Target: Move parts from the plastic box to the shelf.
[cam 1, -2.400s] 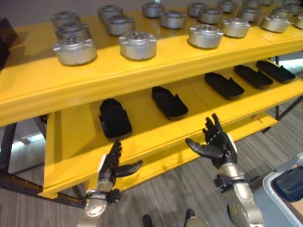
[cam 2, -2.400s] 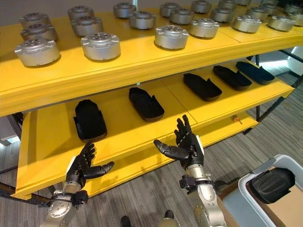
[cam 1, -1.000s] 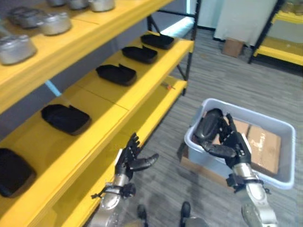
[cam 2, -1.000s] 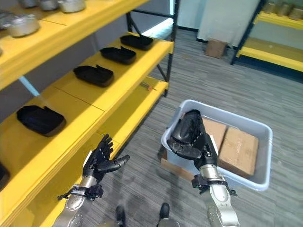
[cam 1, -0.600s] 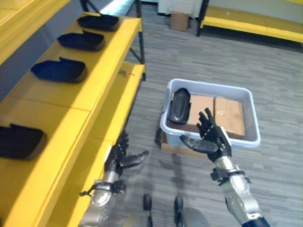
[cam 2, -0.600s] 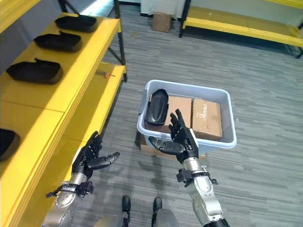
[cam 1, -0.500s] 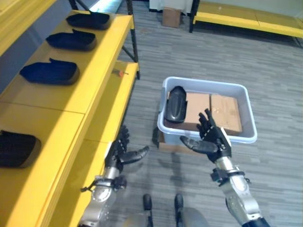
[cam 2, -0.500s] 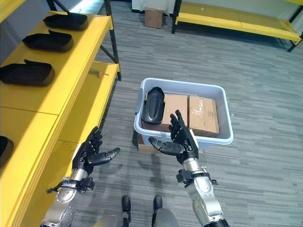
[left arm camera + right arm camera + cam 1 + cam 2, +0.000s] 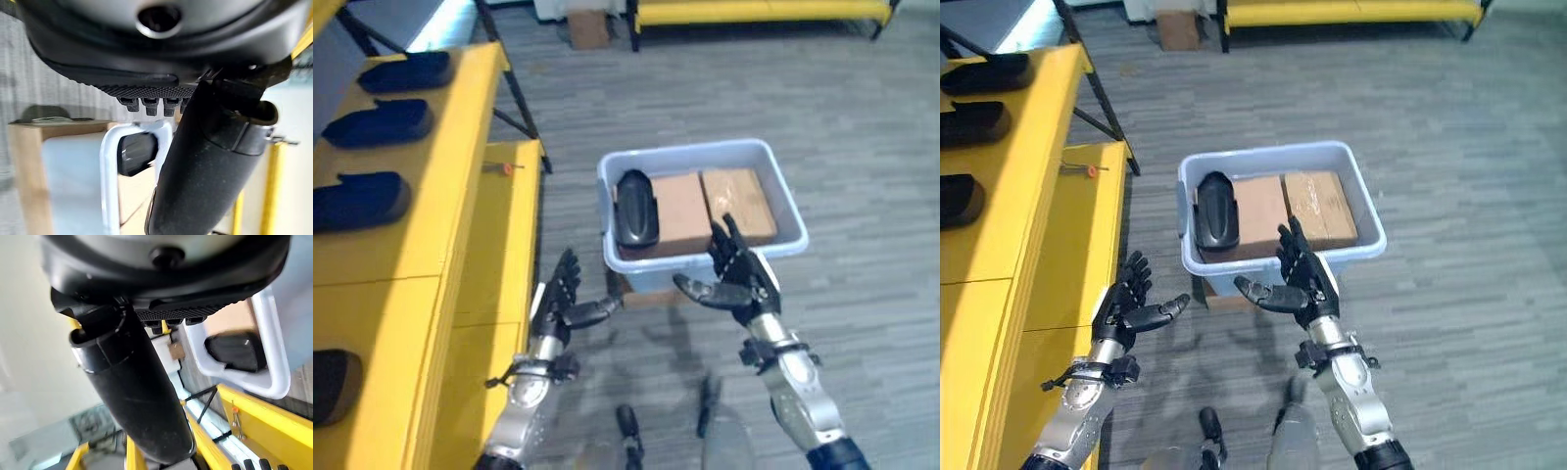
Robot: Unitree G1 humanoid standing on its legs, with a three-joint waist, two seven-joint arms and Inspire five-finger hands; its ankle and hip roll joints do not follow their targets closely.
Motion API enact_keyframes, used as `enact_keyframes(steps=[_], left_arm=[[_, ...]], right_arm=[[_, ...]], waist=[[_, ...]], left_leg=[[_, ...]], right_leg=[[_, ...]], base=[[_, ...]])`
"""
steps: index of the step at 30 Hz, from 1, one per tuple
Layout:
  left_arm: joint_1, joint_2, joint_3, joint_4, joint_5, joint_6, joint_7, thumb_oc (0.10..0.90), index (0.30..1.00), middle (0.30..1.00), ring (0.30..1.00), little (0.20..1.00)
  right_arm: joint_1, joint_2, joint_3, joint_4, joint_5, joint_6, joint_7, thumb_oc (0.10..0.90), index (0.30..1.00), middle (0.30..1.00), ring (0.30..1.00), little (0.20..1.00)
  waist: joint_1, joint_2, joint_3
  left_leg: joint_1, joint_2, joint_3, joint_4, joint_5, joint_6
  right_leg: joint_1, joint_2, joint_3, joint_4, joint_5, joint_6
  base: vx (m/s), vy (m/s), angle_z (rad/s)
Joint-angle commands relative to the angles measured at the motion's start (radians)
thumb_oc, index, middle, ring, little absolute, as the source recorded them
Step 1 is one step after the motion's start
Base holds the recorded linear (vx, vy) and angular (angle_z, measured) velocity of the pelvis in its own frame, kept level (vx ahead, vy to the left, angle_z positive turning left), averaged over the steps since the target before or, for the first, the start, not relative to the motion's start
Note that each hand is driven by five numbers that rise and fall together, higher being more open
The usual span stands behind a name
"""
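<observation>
- On the grey floor, beside the shelf, stands the pale plastic box.
- One black part lies in the box at the end nearer the shelf, lengthwise, its side against the box wall.
- Two brown cartons lie flat side by side in the box; the part rests on top of the nearer carton.
- A bit of brown cardboard shows under the box at its near edge.
- More black parts lie in a row on the shelf's yellow board, well apart from the box.
- A small red-tipped item lies on the shelf's lower board near its far corner.
- The right hand hovers just before the box's near rim, fingers straight and spread, thumb out, holding nothing.
- The left hand hangs between the shelf and the box, fingers spread too, thumb pointing toward the box, empty.
- Both wrist views show the box with the part past the straight fingers.
- Another yellow rack stands across the floor at the far side, with a small carton on the floor near it.
</observation>
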Motion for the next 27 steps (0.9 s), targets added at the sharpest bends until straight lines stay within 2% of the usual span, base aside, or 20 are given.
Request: enact_keyframes(steps=[1, 3, 5, 8, 9, 15, 17, 19, 20, 21, 23, 24, 26, 27], left_arm=[[-0.048, 0.012, 0.025, -0.131, 0.046, -0.108, 0.007, 0.9, 1.0, 1.0, 1.0, 1.0], [-0.061, -0.003, 0.006, -0.123, 0.039, -0.106, 0.006, 0.9, 1.0, 1.0, 1.0, 1.0], [-0.077, -0.012, -0.01, -0.123, 0.025, -0.102, 0.011, 0.9, 1.0, 1.0, 1.0, 1.0], [-0.085, -0.015, -0.015, -0.123, 0.017, -0.102, 0.014, 0.9, 1.0, 1.0, 1.0, 1.0], [-0.09, -0.018, -0.02, -0.124, 0.012, -0.103, 0.018, 0.9, 1.0, 1.0, 1.0, 1.0], [-0.098, -0.02, -0.019, -0.121, 0.008, -0.1, 0.033, 0.9, 1.0, 1.0, 1.0, 1.0], [-0.096, -0.022, -0.016, -0.121, 0.005, -0.101, 0.033, 0.9, 1.0, 1.0, 1.0, 1.0], [-0.09, -0.026, -0.014, -0.125, 0.0, -0.103, 0.033, 0.9, 1.0, 1.0, 1.0, 1.0], [-0.088, -0.028, -0.011, -0.129, -0.003, -0.104, 0.034, 0.9, 1.0, 1.0, 1.0, 1.0], [-0.088, -0.027, -0.011, -0.129, -0.004, -0.104, 0.034, 0.9, 1.0, 1.0, 1.0, 1.0], [-0.09, -0.027, -0.008, -0.136, -0.003, -0.107, 0.037, 0.9, 1.0, 1.0, 1.0, 1.0], [-0.092, -0.029, -0.009, -0.141, -0.009, -0.104, 0.038, 0.9, 1.0, 1.0, 1.0, 1.0], [-0.091, -0.028, -0.007, -0.143, -0.016, -0.102, 0.04, 0.9, 1.0, 1.0, 1.0, 1.0], [-0.09, -0.026, -0.001, -0.141, -0.014, -0.103, 0.047, 0.9, 1.0, 1.0, 1.0, 1.0]], right_arm=[[-0.057, -0.003, -0.038, -0.1, -0.009, -0.094, 0.006, 0.9, 1.0, 1.0, 1.0, 1.0], [-0.057, -0.013, -0.051, -0.096, -0.01, -0.099, -0.002, 0.9, 1.0, 1.0, 1.0, 1.0], [-0.065, -0.019, -0.061, -0.093, -0.011, -0.107, -0.018, 0.9, 1.0, 1.0, 1.0, 1.0], [-0.074, -0.021, -0.059, -0.087, -0.018, -0.11, -0.026, 0.9, 1.0, 1.0, 1.0, 1.0], [-0.081, -0.023, -0.062, -0.082, -0.018, -0.115, -0.038, 0.9, 1.0, 1.0, 1.0, 1.0], [-0.102, -0.02, -0.055, -0.07, -0.016, -0.126, -0.055, 0.9, 1.0, 1.0, 1.0, 1.0], [-0.104, -0.022, -0.054, -0.066, -0.016, -0.131, -0.061, 0.9, 1.0, 1.0, 1.0, 1.0], [-0.104, -0.025, -0.048, -0.066, -0.012, -0.137, -0.067, 0.9, 1.0, 1.0, 1.0, 1.0], [-0.105, -0.028, -0.047, -0.068, -0.011, -0.139, -0.067, 0.9, 1.0, 1.0, 1.0, 1.0], [-0.105, -0.027, -0.047, -0.068, -0.011, -0.139, -0.067, 0.9, 1.0, 1.0, 1.0, 1.0], [-0.107, -0.038, -0.045, -0.074, -0.013, -0.141, -0.066, 0.9, 1.0, 1.0, 1.0, 1.0], [-0.099, -0.042, -0.054, -0.074, -0.021, -0.143, -0.076, 0.9, 1.0, 1.0, 1.0, 1.0], [-0.098, -0.046, -0.063, -0.061, -0.025, -0.147, -0.091, 0.9, 1.0, 1.0, 1.0, 1.0], [-0.096, -0.045, -0.065, -0.054, -0.026, -0.149, -0.098, 0.9, 1.0, 1.0, 1.0, 1.0]], waist=[[0.003, -0.052, -0.065], [-0.006, -0.051, -0.087], [-0.016, -0.042, -0.092], [-0.018, -0.039, -0.092], [-0.02, -0.037, -0.092], [-0.014, -0.036, -0.092], [-0.011, -0.038, -0.09], [-0.003, -0.043, -0.083], [0.005, -0.05, -0.073], [0.004, -0.049, -0.073], [0.026, -0.06, -0.042], [0.024, -0.073, -0.028], [0.025, -0.082, -0.03], [0.03, -0.081, -0.029]], left_leg=[[0.061, 0.006, -0.093, 0.088, -0.115, -0.037], [0.082, 0.026, -0.116, 0.066, -0.108, -0.054], [0.086, 0.073, -0.145, 0.045, -0.093, -0.078], [0.087, 0.096, -0.155, 0.036, -0.083, -0.091], [0.089, 0.116, -0.162, 0.026, -0.073, -0.1], [0.087, 0.167, -0.173, 0.026, -0.042, -0.124], [0.07, 0.182, -0.176, 0.067, -0.023, -0.135], [0.017, 0.195, -0.18, 0.186, 0.01, -0.147], [-0.016, 0.191, -0.187, 0.258, 0.031, -0.15], [-0.023, 0.193, -0.19, 0.268, 0.027, -0.151], [-0.098, 0.16, -0.235, 0.418, 0.046, -0.159], [-0.16, 0.192, -0.217, 0.386, 0.062, -0.146], [-0.169, 0.243, -0.197, 0.25, 0.054, -0.139], [-0.178, 0.275, -0.189, 0.156, 0.09, -0.149]], right_leg=[[0.056, 0.091, -0.025, 0.043, 0.209, 0.025], [0.078, 0.113, -0.051, 0.05, 0.2, 0.027], [0.081, 0.143, -0.077, 0.095, 0.126, 0.008], [0.072, 0.161, -0.084, 0.114, 0.089, -0.004], [0.067, 0.181, -0.089, 0.128, 0.059, -0.017], [0.044, 0.228, -0.098, 0.177, 0.001, -0.045], [0.056, 0.244, -0.1, 0.168, -0.01, -0.056], [0.081, 0.264, -0.105, 0.143, -0.018, -0.077], [0.095, 0.268, -0.105, 0.134, -0.025, -0.087], [0.094, 0.27, -0.107, 0.133, -0.024, -0.088], [0.114, 0.276, -0.106, 0.121, -0.027, -0.104], [0.126, 0.266, -0.12, 0.11, -0.036, -0.101], [0.136, 0.257, -0.113, 0.103, -0.04, -0.083], [0.14, 0.253, -0.105, 0.104, -0.044, -0.074]], base=[[0.37, -0.254, 0.23], [0.35, -0.277, 0.72], [0.23, -0.3, 0.33], [0.11, -0.173, 0.24], [0.1, -0.163, 0.2], [0.09, -0.167, 0.2], [0.08, -0.155, 0.13], [0.06, -0.148, 0.18], [0.02, -0.101, 0.11], [0.01, -0.089, -0.02], [0.02, -0.079, -0.09], [0.08, -0.019, 0.07], [0.15, 0.088, 0.2], [0.17, 0.163, 0.15]])
